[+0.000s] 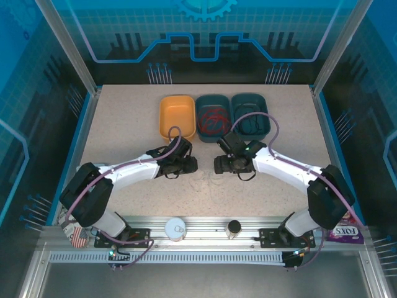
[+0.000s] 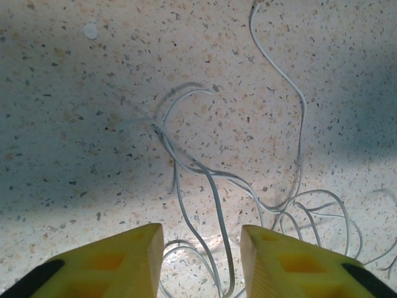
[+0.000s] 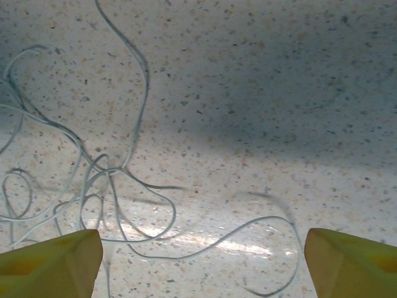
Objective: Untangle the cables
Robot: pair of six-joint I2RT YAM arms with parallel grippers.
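A pale white cable (image 1: 208, 181) lies in a loose tangle on the speckled table between the two arms. In the left wrist view its strands (image 2: 214, 186) curl away from the fingers, and two of them run between the yellow fingers (image 2: 124, 261). My left gripper (image 2: 201, 248) (image 1: 193, 165) is open just above them. In the right wrist view a long loop of the white cable (image 3: 248, 233) lies between the widely open jaws of my right gripper (image 3: 203, 248) (image 1: 217, 165). A red cable (image 1: 213, 119) sits in the middle bin and a black cable (image 1: 250, 121) in the right bin.
Three bins stand in a row at the back: an orange bin (image 1: 162, 118), a teal bin (image 1: 200, 102) and a second teal bin (image 1: 265, 102). A white cup (image 1: 175, 228) and a dark small cylinder (image 1: 233, 227) stand on the front rail.
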